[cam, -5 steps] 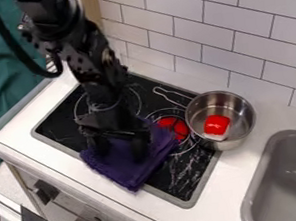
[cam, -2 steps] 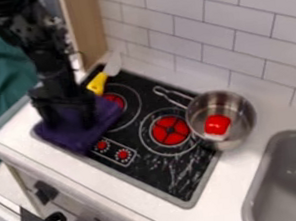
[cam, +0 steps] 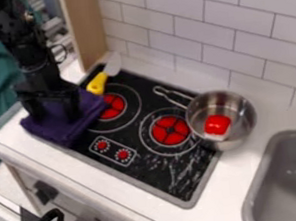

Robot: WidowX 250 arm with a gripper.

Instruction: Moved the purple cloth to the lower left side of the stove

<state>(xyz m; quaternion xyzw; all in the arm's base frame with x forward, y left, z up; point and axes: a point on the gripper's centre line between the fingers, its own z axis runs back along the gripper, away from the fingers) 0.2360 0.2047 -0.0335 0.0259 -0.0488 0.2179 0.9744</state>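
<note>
Well, from the worktop (cam: 13,140) at left the cloth (cam: 60,131) reaches over the stove (cam: 161,174)'s left corner, long axis slanting up rightward; it lies directly under the gripper (cam: 56,117), jaws spread, so release probably needs just a straight lift.

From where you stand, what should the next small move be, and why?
Probably let the purple cloth settle and raise the hand straight up: the cloth already lies at the lower left of the stove, and the yellow handle is close beside it.
</note>
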